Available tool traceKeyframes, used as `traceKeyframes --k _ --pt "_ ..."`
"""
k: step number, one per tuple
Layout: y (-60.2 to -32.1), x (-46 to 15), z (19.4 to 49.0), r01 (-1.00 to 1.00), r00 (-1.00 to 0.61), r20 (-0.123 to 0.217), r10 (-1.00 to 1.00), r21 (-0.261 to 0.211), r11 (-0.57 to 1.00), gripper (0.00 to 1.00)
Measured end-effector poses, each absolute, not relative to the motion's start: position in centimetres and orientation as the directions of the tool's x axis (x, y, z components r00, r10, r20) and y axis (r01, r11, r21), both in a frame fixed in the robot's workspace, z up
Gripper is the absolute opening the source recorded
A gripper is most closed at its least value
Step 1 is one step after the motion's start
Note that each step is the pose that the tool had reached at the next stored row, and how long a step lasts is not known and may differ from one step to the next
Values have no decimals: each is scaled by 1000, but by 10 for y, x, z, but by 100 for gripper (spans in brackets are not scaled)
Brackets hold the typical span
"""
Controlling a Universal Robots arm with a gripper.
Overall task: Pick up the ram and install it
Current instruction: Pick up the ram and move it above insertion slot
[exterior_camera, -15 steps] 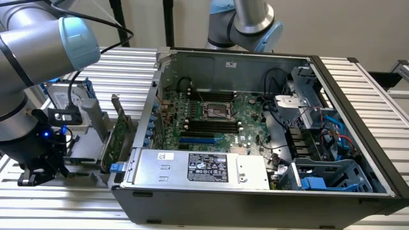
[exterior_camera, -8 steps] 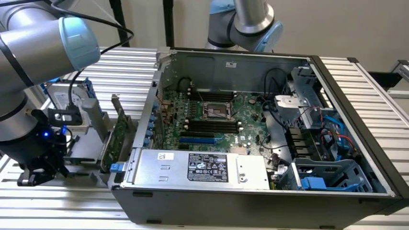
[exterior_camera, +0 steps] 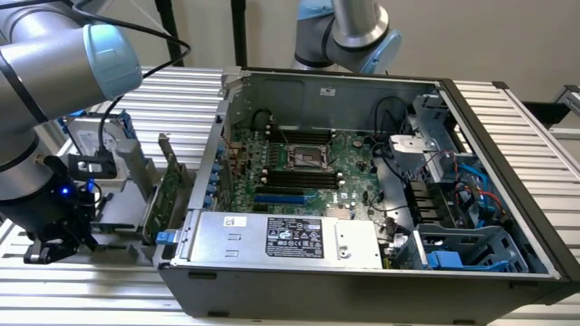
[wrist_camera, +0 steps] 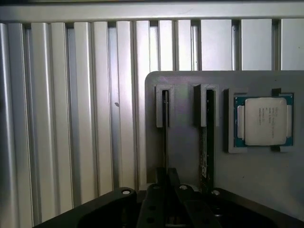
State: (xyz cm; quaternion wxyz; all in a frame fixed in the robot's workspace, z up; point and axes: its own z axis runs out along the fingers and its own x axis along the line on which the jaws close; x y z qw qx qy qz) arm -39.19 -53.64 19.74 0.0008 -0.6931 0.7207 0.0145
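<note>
The gripper (exterior_camera: 50, 250) hangs at the lower left of the exterior view, over a grey holder (exterior_camera: 118, 227). It is closed. In the wrist view the gripper (wrist_camera: 167, 175) sits right at a thin ram (wrist_camera: 165, 128), which stands edge-on in the holder slot farther from the processor (wrist_camera: 266, 121). A second ram (wrist_camera: 207, 137), green, stands in the slot beside the processor. The holder rests on the slatted desk (wrist_camera: 71, 118), left of the open case (exterior_camera: 363, 272).
</note>
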Motion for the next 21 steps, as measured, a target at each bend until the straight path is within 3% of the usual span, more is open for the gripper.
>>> traceKeyframes --k 9,21 --pt "-536 -392 203 -999 -39 -21 -999 20 39 0" --pt "-536 -392 251 -999 -39 -21 -999 20 39 0"
